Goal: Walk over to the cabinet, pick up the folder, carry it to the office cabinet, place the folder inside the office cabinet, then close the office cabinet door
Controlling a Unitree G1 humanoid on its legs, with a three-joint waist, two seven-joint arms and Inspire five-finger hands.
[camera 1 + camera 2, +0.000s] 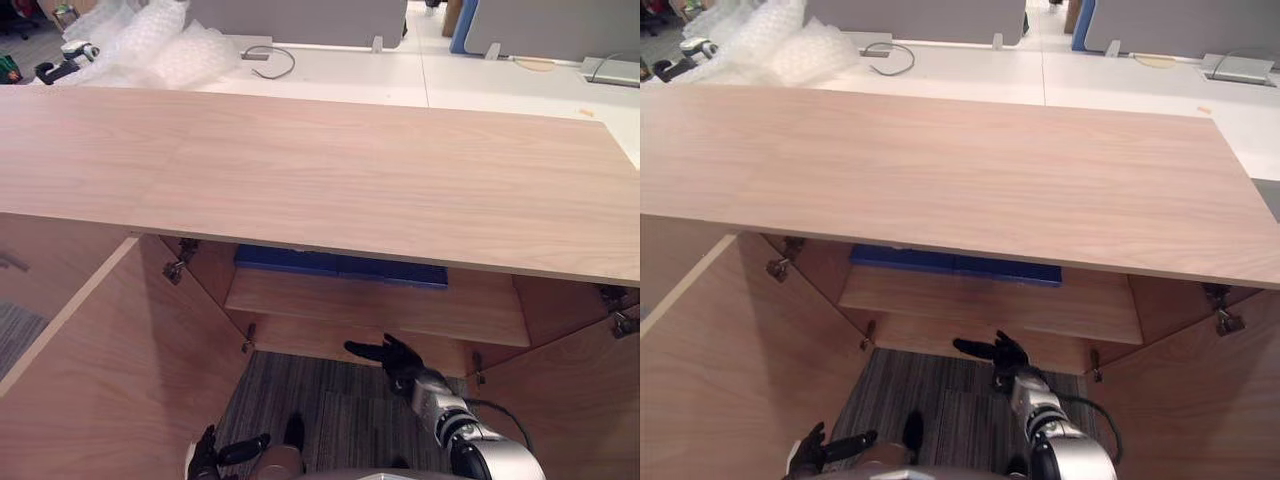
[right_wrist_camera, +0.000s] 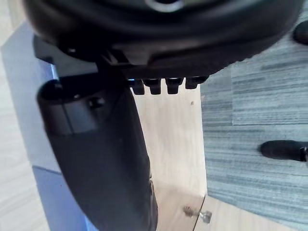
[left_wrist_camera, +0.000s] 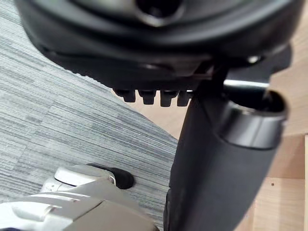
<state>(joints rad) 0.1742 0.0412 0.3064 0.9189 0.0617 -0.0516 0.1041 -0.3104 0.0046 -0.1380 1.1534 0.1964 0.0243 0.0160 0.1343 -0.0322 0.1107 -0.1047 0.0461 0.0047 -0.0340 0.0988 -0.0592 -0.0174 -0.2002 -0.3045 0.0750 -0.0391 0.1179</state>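
This is an office. Behind a long wood-grain cabinet run white tables set in rows and parted by low grey divider screens, with a blue screen further along – the usual open-plan desk layout. A grey cable loops across one table, and a flat grey device lies on another. Sheets of bubble wrap are heaped at the far left. The floor is grey striped carpet tile. The cabinet's doors stand open on metal hinges, and a blue folder lies flat on its shelf – storage for paperwork.
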